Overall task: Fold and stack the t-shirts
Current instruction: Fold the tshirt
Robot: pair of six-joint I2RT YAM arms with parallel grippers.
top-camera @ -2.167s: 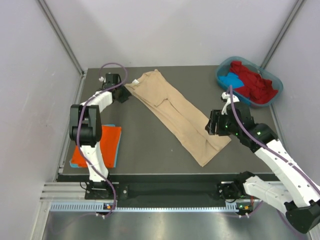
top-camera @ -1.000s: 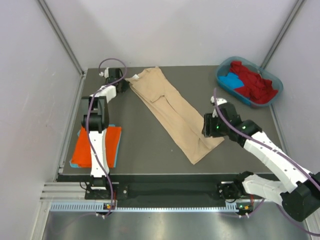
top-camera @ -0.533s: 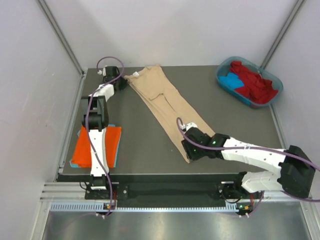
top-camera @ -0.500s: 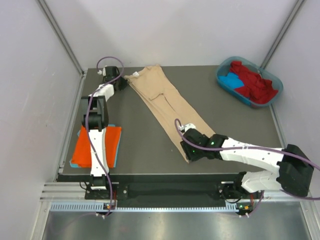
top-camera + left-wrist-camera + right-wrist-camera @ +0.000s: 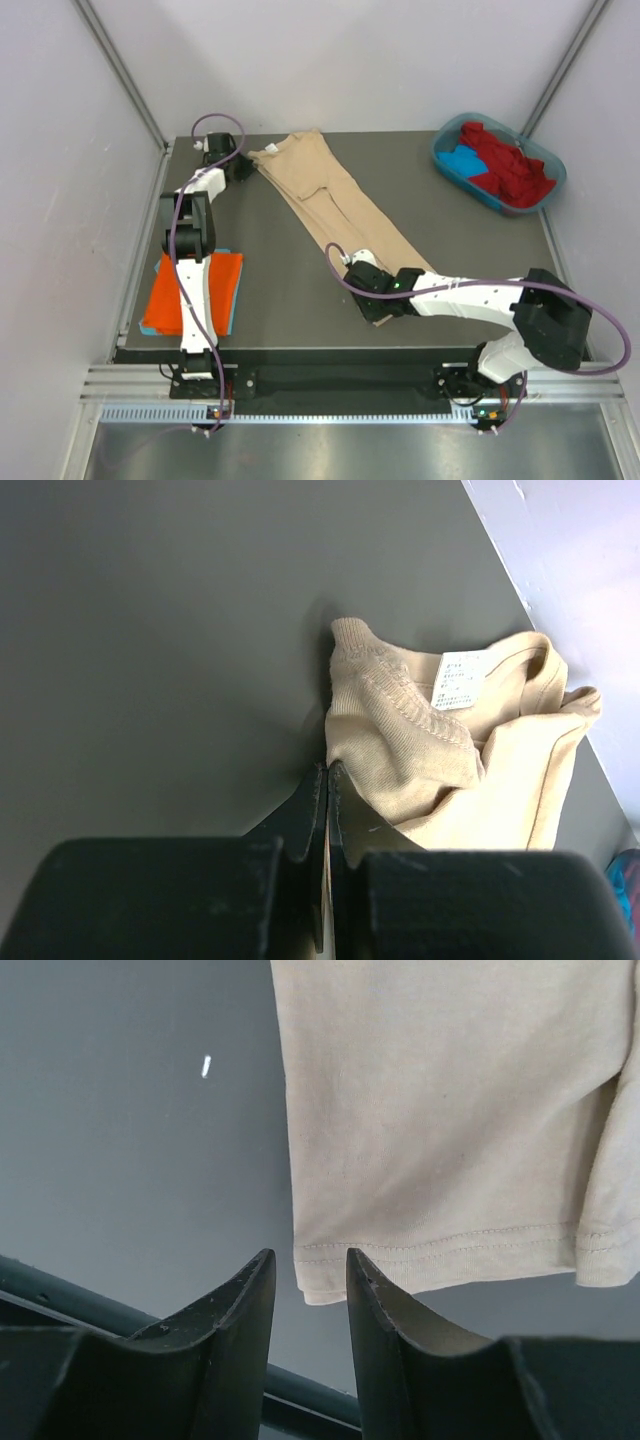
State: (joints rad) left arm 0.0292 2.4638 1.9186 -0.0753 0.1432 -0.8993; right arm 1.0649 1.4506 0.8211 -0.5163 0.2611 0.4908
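Two t-shirts (image 5: 195, 290) lie stacked nearer than the left hand (image 5: 327, 770), which pinches the strip-folded beige t-shirt (image 5: 330, 205); right hand (image 5: 310, 1260), fingers apart, at its hem; red shirts (image 5: 505, 165) wait in the tub (image 5: 443, 160).

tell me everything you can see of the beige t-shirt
The beige-tan soft cotton t-shirt lies as a long, narrow folded strip diagonally across the dark grey table, collar end far left, hem near. A small white neck label shows by the ribbed collar, where the shut left tool pinches it. The open right tool sits at its stitched hem corner.
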